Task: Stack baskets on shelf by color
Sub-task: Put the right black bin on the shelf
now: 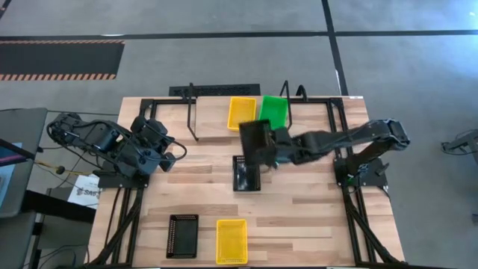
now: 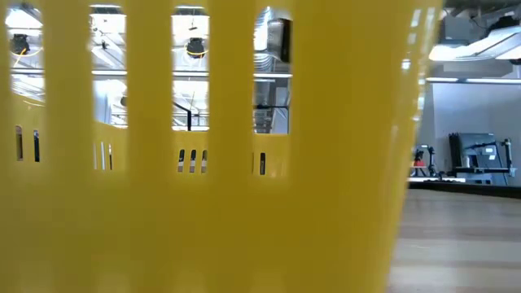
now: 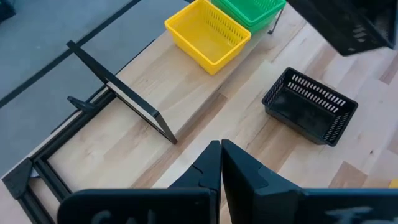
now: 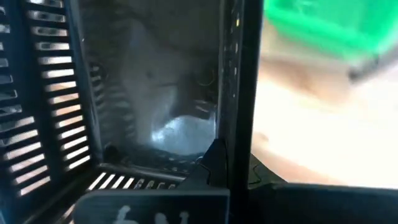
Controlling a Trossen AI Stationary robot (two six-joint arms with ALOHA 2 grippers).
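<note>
My right gripper (image 1: 275,147) is shut on a black basket (image 1: 256,142), held above the table in front of the shelf (image 1: 193,119). On the shelf's right part sit a yellow basket (image 1: 241,112) and a green basket (image 1: 273,110), side by side. A second black basket (image 1: 246,174) rests on its base on the table below the held one. A third black basket (image 1: 183,235) and a yellow basket (image 1: 231,240) rest near the front edge. My left gripper (image 3: 221,155) is shut and empty at the table's left. My right gripper holds the black basket by one side wall (image 4: 236,112), with one finger (image 4: 214,158) inside the basket; the other finger is hidden behind the wall. The fingers slant down from the table's right. The basket is lifted clear of the table and tilted.
The shelf's left part (image 1: 213,119) is bare wood between its upright looped ends. The low view is filled by the wall of the front yellow basket (image 2: 203,203). Black table frame bars (image 1: 119,209) run along both sides.
</note>
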